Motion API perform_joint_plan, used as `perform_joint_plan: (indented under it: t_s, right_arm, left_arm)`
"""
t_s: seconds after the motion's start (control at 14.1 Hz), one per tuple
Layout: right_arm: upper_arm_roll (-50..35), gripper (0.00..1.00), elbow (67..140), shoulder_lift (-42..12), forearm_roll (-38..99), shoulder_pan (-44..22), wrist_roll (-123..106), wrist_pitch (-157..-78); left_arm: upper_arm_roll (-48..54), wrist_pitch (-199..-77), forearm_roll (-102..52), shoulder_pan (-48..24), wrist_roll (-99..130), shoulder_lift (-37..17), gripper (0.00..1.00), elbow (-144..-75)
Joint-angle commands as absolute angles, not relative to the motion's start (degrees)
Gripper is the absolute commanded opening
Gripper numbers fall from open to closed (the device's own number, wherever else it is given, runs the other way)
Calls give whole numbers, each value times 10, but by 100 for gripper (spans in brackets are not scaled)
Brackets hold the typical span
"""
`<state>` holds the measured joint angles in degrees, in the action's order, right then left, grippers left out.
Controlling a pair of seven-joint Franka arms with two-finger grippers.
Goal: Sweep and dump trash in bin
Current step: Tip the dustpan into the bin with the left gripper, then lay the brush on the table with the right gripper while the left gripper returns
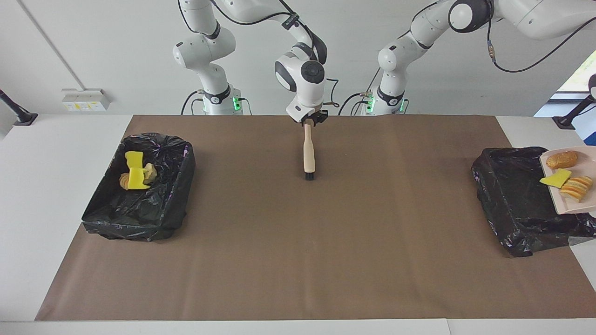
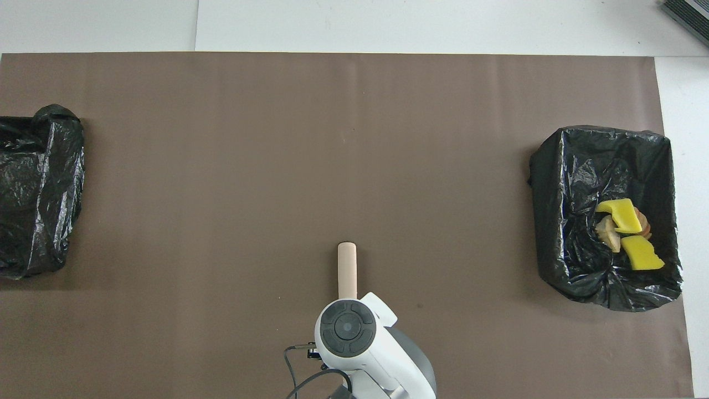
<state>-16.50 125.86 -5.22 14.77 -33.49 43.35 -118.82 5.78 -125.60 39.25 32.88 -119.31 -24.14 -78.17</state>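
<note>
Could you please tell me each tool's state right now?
Left tool: out of view, shut, seemingly holding the raised dustpan.
Right tool: at the brush handle's end; cannot tell.

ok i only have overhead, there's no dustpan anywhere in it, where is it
observer: facing view has the pale pink dustpan over the rim of the black bin at the left arm's end, partly cut off by the frame.
operator: anything on it
observer: three pieces of trash: a brown bun, a yellow chunk and a striped bread slice.
operator: and the brush, the wrist hides its end
observer: the right gripper is at the top of the brush handle.
</note>
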Motion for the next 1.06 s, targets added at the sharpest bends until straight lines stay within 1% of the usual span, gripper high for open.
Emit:
perform_joint_plan:
  t_s: [0.0, 0.21, 0.43, 0.5, 0.78, 0.92, 0.99]
  right_arm:
    - [-167, 100, 1247, -57, 147, -331, 431, -1191]
    - [-158, 100, 1222, -40, 137, -321, 432, -1159]
    - [-160, 100, 1185, 5, 92, -252, 427, -1097]
    - [-159, 100, 1173, 15, 71, -229, 420, -1086]
    - [-160, 100, 1119, 11, -11, -145, 394, -1070]
    - [-160, 100, 1087, 15, -14, -93, 338, -1047]
    - [-157, 100, 1066, 16, -14, -75, 301, -1028]
  left_arm:
    - [51, -1256, 442, 309, -1157, -212, 0, -794]
    - [51, -1257, 482, 297, -1151, -177, 0, -830]
    - [51, -1257, 547, 287, -1080, -152, 0, -863]
    - [51, -1255, 561, 287, -1051, -151, 0, -866]
    - [62, -1226, 524, 271, -1033, -142, 0, -853]
    - [64, -1148, 464, 225, -1027, -142, 0, -825]
    - [63, -1110, 449, 200, -1014, -143, 0, -824]
